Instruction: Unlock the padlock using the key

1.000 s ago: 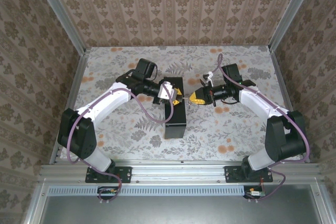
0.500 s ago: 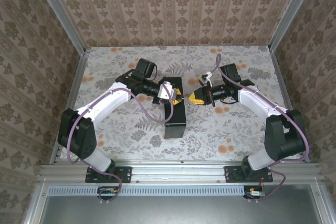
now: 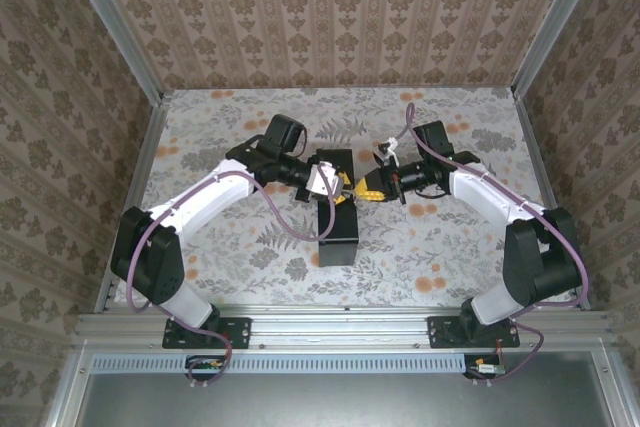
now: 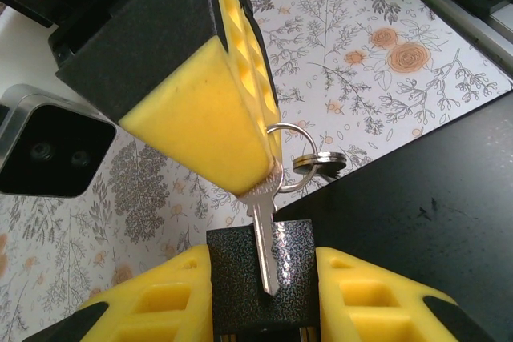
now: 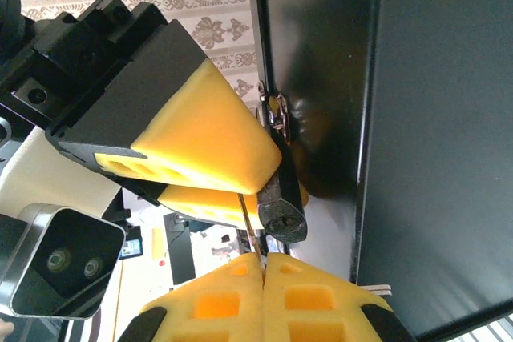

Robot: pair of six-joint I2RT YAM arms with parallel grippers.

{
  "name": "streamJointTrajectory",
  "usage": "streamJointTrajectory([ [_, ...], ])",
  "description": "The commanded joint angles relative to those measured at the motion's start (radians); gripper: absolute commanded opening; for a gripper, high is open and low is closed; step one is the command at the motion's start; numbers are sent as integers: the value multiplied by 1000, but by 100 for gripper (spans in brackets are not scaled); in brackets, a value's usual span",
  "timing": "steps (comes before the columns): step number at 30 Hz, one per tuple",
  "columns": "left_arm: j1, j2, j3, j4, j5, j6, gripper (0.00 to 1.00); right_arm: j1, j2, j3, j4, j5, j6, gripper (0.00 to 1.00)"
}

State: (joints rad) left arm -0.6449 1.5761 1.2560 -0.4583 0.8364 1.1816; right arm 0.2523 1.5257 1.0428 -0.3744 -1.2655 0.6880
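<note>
The padlock (image 4: 232, 278) is a small dark speckled block, and my left gripper (image 4: 263, 294) is shut on it between its yellow fingers. It hangs at the edge of the black box (image 3: 338, 232). My right gripper (image 5: 263, 258) is shut on the silver key (image 4: 264, 238), whose ring (image 4: 298, 158) dangles behind. The blade lies across the padlock's face, its tip near my left fingers. In the right wrist view the padlock's keyhole end (image 5: 282, 215) faces me, with the key's blade (image 5: 250, 226) just left of it. Over the table the two grippers (image 3: 335, 185) (image 3: 362, 188) meet tip to tip.
The black box's side (image 5: 433, 118) stands close to the right of the padlock. The floral tablecloth (image 3: 450, 247) lies around the box. Patterned walls and metal frame posts (image 3: 140, 137) close in the table on three sides.
My right gripper has barely moved with the key, its tips still close to the left gripper. The left gripper and the box have shifted slightly to the right.
</note>
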Motion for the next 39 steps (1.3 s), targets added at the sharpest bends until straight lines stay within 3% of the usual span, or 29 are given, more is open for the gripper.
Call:
streamJointTrajectory([
  [1,18,-21,9,64,31,7,20,-24,-8,21,-35,-32,-21,0],
  [10,30,-34,13,53,32,-8,20,-68,-73,-33,-70,-14,-34,0],
  [39,22,-40,13,50,42,-10,19,-45,13,10,-77,-8,-66,0],
])
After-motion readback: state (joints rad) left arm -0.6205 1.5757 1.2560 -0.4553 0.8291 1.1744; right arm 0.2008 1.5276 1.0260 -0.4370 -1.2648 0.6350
